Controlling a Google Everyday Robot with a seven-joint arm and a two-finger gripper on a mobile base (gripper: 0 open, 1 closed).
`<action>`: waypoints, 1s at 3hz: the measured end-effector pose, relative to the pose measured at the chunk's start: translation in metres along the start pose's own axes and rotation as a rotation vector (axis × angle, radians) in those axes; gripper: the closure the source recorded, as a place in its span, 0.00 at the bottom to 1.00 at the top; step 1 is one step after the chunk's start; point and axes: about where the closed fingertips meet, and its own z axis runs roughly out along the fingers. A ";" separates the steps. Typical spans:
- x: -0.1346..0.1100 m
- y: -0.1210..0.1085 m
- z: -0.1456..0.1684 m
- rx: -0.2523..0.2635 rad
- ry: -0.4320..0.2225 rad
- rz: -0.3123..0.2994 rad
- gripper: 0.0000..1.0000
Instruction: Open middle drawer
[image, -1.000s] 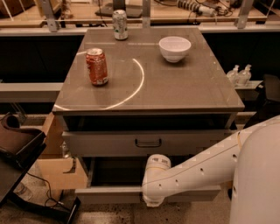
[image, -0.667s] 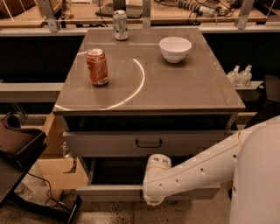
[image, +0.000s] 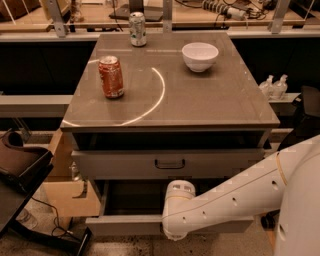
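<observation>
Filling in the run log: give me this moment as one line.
middle drawer: pulled out, interior showing | tool: not visible, hidden behind arm at drawer front

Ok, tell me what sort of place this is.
Probably a robotics lab or test area: a grey drawer cabinet with a white arc marked on its top, and workbenches behind carrying a power strip. The gripper sits low at the cabinet front, below the handle of the middle drawer.
</observation>
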 end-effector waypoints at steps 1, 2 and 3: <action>0.001 0.024 -0.019 -0.015 0.034 -0.013 1.00; 0.001 0.053 -0.044 -0.035 0.078 -0.035 1.00; 0.002 0.066 -0.057 -0.039 0.099 -0.048 1.00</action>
